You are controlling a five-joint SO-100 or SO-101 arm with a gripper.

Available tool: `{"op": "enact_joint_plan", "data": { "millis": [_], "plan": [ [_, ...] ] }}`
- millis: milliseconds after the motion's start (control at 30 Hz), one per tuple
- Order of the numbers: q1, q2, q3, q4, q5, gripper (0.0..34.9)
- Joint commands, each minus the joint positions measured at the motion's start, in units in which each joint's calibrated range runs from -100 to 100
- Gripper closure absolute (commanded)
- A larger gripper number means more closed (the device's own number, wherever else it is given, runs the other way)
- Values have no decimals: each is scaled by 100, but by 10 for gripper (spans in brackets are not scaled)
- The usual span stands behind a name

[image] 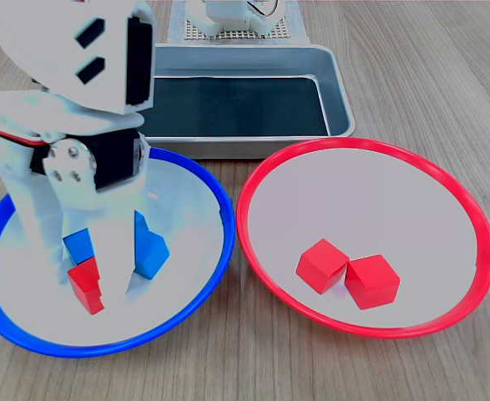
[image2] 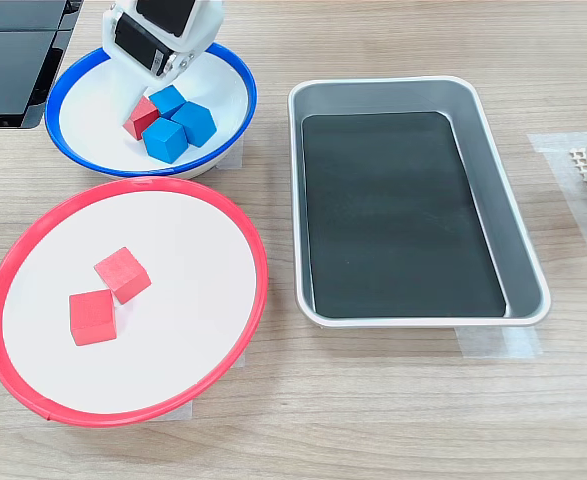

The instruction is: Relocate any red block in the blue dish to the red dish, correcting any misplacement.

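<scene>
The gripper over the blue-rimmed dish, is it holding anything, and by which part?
Cannot tell: the gripper has its fingers straddling the small red cube, but contact isn't visible.

Matte red block (image: 86, 284), glossy blue dish (image: 196, 301), brushed metal tray (image2: 493, 140), wood-grain table (image2: 393, 420), smooth white plastic tool (image: 103, 280)

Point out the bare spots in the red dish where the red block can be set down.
In the red dish, two red cubes touch near the front of the first exterior view. The back half toward the metal tray is bare, as is the strip on that view's right. The blue dish is crowded: gripper, red block, two blue cubes.
</scene>
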Motion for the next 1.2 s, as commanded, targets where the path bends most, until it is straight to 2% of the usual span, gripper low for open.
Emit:
{"op": "enact_joint_plan", "data": {
  "millis": [0, 133, 400, 467, 533, 600, 833, 933, 1167],
  "plan": [
    [-59, -292, 76, -91, -5, 177],
    [-97, -335, 176, -108, -15, 180],
    [-144, -335, 203, -232, -24, 209],
    [-144, -335, 203, -240, -24, 223],
    [-144, -403, 294, -240, 0, 263],
    [-163, -454, 358, -240, 0, 285],
    [-238, -676, 449, -157, -59, 327],
    [-294, -898, 540, -91, -98, 339],
    [-530, -1683, 822, 82, -181, 341]
  ]
}}
